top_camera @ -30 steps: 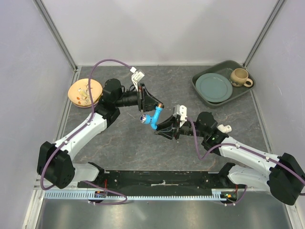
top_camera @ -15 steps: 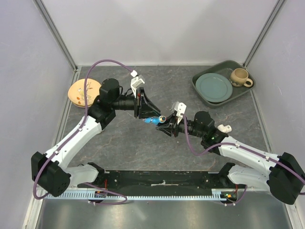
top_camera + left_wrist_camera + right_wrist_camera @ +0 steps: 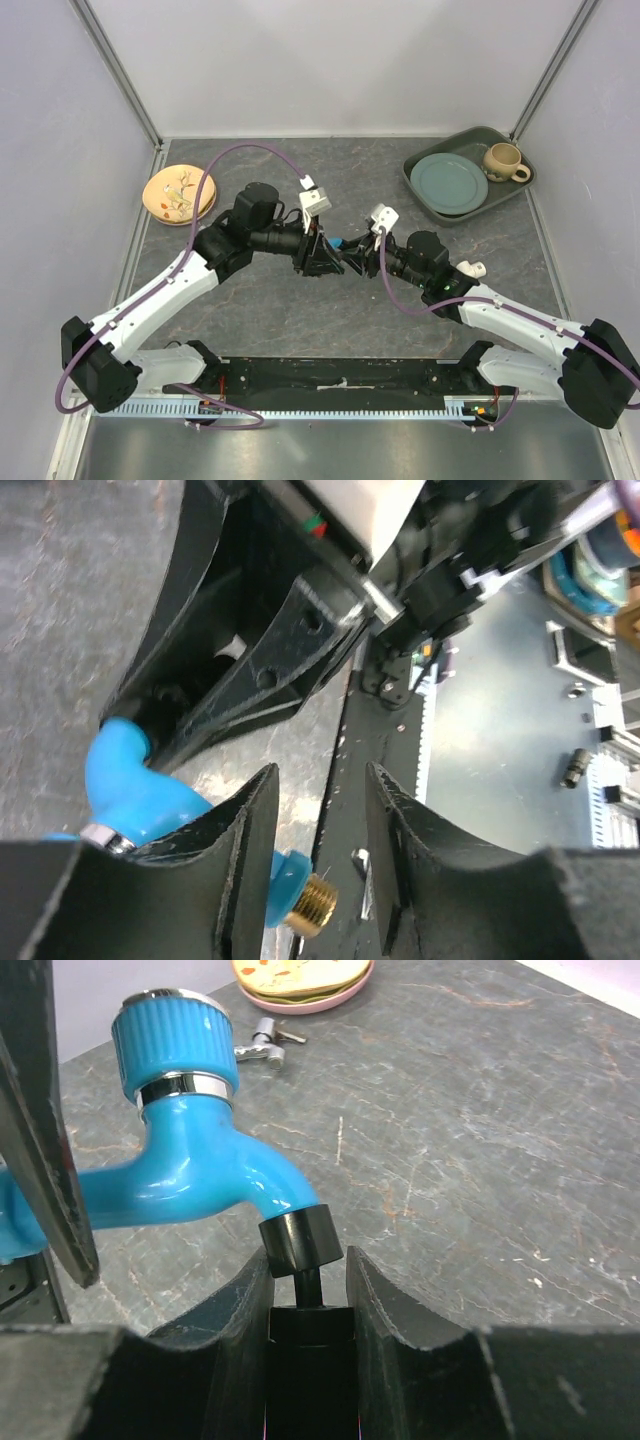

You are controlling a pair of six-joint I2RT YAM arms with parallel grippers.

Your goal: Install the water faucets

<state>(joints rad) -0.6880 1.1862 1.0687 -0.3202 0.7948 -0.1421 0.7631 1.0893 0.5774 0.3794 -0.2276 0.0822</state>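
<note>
The right gripper pinches the bright blue plastic faucet's black spout; the left gripper, jaws apart, should close squarely behind its brass threaded tip.

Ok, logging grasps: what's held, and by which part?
The right fingers hold the blue faucet by its black end piece; whether the left fingers grip is unclear.
</note>
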